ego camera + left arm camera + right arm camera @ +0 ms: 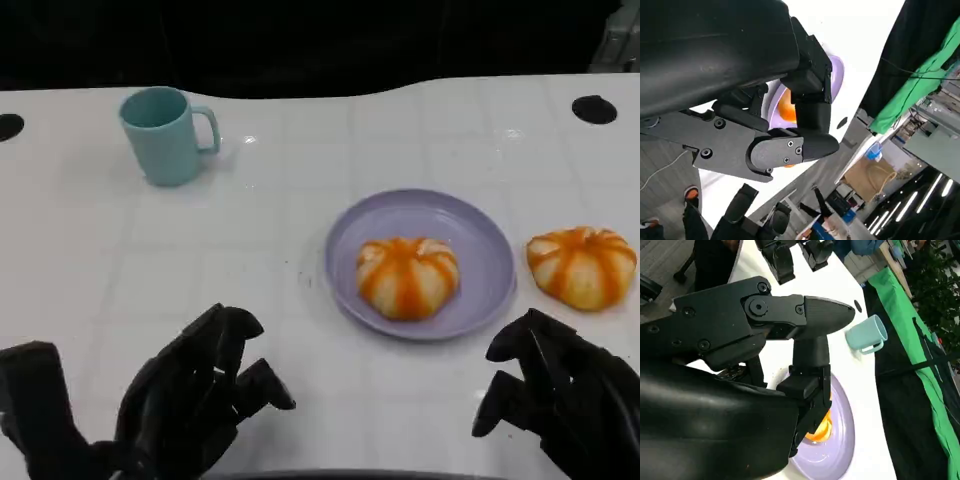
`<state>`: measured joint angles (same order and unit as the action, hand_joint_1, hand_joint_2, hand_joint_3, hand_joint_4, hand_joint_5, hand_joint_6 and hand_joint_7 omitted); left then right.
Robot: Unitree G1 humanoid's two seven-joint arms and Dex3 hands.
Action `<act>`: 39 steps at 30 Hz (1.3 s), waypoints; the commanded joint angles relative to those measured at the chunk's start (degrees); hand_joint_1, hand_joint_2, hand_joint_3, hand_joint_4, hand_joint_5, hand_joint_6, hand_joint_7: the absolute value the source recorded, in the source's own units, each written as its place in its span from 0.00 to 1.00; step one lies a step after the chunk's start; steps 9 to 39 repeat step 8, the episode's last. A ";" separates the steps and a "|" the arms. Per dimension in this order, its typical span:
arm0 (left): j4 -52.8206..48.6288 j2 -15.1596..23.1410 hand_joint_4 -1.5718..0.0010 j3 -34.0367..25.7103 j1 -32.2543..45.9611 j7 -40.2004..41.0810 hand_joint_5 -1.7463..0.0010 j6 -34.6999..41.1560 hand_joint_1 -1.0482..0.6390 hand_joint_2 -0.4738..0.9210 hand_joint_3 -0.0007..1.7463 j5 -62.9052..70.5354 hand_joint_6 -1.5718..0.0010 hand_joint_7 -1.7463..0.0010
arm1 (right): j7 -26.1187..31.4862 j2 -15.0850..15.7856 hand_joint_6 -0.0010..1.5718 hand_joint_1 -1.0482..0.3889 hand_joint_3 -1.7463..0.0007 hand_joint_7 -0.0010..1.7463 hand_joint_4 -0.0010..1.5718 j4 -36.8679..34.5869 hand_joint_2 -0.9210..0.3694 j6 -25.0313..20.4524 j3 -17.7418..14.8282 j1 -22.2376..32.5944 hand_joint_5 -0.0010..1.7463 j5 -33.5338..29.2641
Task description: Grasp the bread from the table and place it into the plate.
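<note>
Bread [408,277] already sits in the purple plate [488,247], while a second bread [582,265] lies on the white surface [200,260] just beside the plate, seemingly still to be moved. Left hand [195,395] and right hand [560,390] hover near the front edge, fingers nearly closed, holding nothing.

Head cam sits up high, looking down across the white surface [300,280] toward the dark backdrop, both hands low in frame. Left wrist cam is jammed right behind the left hand [785,125], rolled way over, facing across the surface. Right wrist cam is just as close behind the right hand [790,335]. All three catch the purple plate [480,240].
</note>
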<state>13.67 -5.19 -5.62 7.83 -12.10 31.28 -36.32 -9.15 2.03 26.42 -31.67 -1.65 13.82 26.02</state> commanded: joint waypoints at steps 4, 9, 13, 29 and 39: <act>-1.14 1.05 0.50 0.15 -1.04 -1.17 0.00 -1.64 0.28 1.00 0.28 0.50 0.65 0.04 | -0.30 0.83 0.33 0.44 0.75 0.90 0.40 -0.32 0.00 0.74 -0.72 -0.18 1.00 -0.10; -1.28 1.17 0.50 0.27 -1.06 -1.19 0.00 -1.88 0.28 1.00 0.28 0.46 0.66 0.03 | -0.41 0.92 0.33 0.44 0.75 0.90 0.40 -0.36 0.00 0.85 -0.67 -0.18 1.00 -0.22; -1.28 1.17 0.50 0.27 -1.06 -1.19 0.00 -1.88 0.28 1.00 0.28 0.46 0.66 0.03 | -0.41 0.92 0.33 0.44 0.75 0.90 0.40 -0.36 0.00 0.85 -0.67 -0.18 1.00 -0.22; -1.28 1.17 0.50 0.27 -1.06 -1.19 0.00 -1.88 0.28 1.00 0.28 0.46 0.66 0.03 | -0.41 0.92 0.33 0.44 0.75 0.90 0.40 -0.36 0.00 0.85 -0.67 -0.18 1.00 -0.22; -1.28 1.17 0.50 0.27 -1.06 -1.19 0.00 -1.88 0.28 1.00 0.28 0.46 0.66 0.03 | -0.41 0.92 0.33 0.44 0.75 0.90 0.40 -0.36 0.00 0.85 -0.67 -0.18 1.00 -0.22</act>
